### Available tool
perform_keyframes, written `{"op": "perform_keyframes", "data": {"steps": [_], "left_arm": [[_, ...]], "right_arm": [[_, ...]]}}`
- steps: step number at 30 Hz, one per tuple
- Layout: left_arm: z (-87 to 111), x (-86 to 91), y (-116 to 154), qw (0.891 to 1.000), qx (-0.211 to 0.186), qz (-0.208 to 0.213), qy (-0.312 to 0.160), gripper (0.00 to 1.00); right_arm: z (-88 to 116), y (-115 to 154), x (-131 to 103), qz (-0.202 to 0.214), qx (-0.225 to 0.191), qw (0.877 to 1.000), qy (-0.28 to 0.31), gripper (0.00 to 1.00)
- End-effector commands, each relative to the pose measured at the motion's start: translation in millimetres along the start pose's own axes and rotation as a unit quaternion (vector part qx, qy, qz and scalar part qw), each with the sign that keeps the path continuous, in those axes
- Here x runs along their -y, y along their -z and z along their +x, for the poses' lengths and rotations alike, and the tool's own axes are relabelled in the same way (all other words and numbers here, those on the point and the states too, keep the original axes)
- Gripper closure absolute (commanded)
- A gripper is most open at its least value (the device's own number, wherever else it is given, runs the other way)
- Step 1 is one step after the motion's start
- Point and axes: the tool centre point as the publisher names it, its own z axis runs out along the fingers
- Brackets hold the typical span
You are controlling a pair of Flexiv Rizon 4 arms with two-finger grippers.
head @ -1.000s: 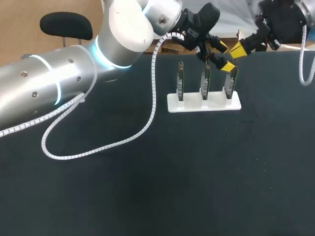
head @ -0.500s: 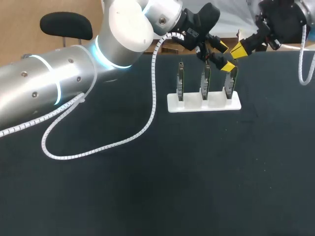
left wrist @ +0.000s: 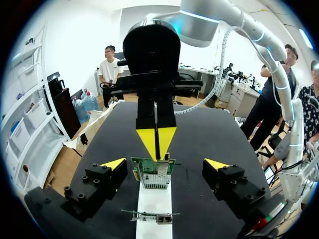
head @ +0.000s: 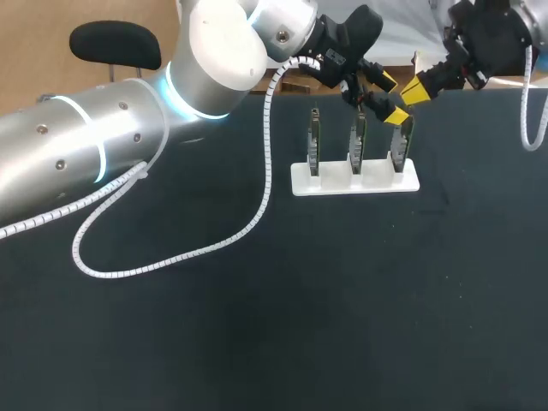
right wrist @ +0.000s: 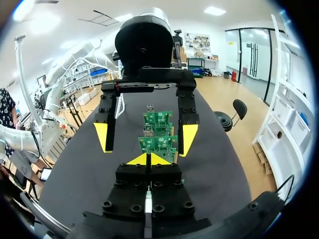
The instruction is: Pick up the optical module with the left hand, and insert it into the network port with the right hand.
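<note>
Three green circuit boards stand upright in a white base (head: 334, 181). My left gripper (head: 393, 99) is open and straddles the rightmost board (head: 401, 145). In the left wrist view that board (left wrist: 153, 174) stands between its yellow tips without either one touching it. My right gripper (head: 414, 88) is shut, its yellow tips just beyond the same board's top edge. In the right wrist view the right gripper (right wrist: 148, 159) points at the nearest board (right wrist: 158, 144), with the left fingers (right wrist: 102, 137) on either side. I cannot make out a separate optical module in either gripper.
The left arm's white spiral cable (head: 171, 257) lies looped on the dark table at the left. The table's far edge runs just behind both grippers. The other two boards (head: 313, 141) stand in the base to the left of the grippers.
My right gripper has wavered slightly beside the rightmost board. The left arm and the boards have not moved.
</note>
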Motion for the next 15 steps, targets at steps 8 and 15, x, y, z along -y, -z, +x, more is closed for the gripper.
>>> {"op": "perform_keyframes", "data": {"steps": [8,15], "left_arm": [[-0.9,-2.2,-0.7,1.0,-0.002,0.002,0.0,0.0],[-0.9,-2.2,-0.7,1.0,-0.002,0.002,0.0,0.0]], "right_arm": [[6.6,-4.3,3.1,-0.005,0.003,1.0,-0.005,1.0],[11.5,-7.6,4.2,-0.008,0.006,1.0,-0.01,1.0]]}}
